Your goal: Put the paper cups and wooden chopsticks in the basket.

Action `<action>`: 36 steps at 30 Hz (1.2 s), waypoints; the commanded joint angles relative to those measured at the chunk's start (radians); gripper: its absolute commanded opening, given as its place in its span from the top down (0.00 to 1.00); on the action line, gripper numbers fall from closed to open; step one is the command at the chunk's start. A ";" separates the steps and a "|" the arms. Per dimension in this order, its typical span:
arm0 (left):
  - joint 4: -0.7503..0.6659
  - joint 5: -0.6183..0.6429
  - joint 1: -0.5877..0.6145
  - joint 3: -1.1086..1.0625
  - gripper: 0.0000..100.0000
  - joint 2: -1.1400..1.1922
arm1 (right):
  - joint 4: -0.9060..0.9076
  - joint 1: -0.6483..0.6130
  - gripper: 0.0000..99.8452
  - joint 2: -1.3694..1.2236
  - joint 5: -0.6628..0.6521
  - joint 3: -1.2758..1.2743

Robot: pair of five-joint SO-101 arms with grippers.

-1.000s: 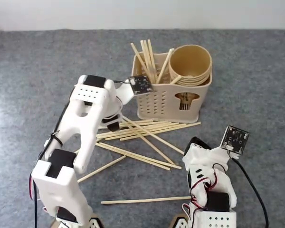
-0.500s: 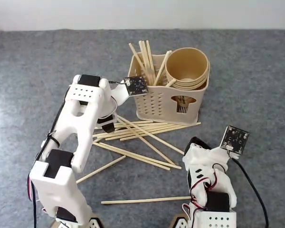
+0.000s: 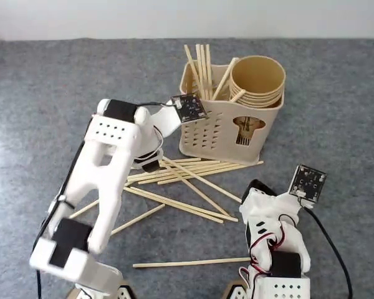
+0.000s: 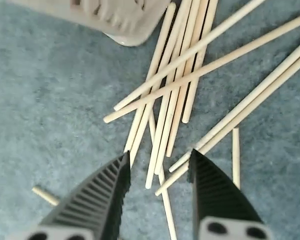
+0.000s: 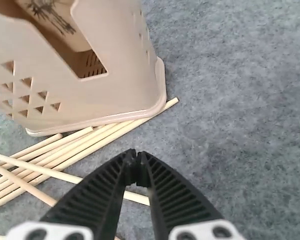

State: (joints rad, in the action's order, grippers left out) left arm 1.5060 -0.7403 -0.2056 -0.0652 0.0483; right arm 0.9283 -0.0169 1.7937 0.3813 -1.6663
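Chopsticks (image 4: 165, 107) lie on the bench (image 5: 230, 100) against the basket (image 5: 90, 85) base edge, under my open, empty left end effector (image 4: 159, 160); my right end effector (image 5: 136, 152), shut and empty, hangs near its corner, paper cups (image 3: 257, 84) inside.

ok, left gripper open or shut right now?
Open. The left gripper has its fingers apart above the loose chopsticks, with mat visible between them; nothing is gripped.
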 commanded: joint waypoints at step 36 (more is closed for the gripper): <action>-0.141 -0.130 0.086 -0.639 0.76 -0.252 | 0.005 0.008 0.99 0.018 0.006 -0.017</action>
State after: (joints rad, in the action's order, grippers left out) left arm 1.3418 -0.8615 -0.0905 -0.6774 -0.1128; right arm 0.9283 -0.0153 1.7937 0.3813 -1.6663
